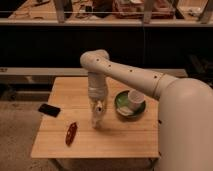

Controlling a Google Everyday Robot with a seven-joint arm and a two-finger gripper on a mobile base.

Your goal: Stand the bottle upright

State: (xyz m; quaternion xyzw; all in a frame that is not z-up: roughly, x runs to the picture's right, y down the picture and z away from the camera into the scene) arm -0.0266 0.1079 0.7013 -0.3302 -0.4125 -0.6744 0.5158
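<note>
Camera view: gripper (pixel 96 119) reaching down at table (pixel 130 137) centre, finger state I cannot tell; bottle (pixel 98 111) appearing held, risking toppling toward bowl (pixel 121 106) at 3 o'clock

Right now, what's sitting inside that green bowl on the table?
A white cup sits in the green bowl, tilted. Whatever lies beneath the cup is hidden. The gripper hangs left of the bowl, low over the wooden table, at the whitish bottle.
</note>
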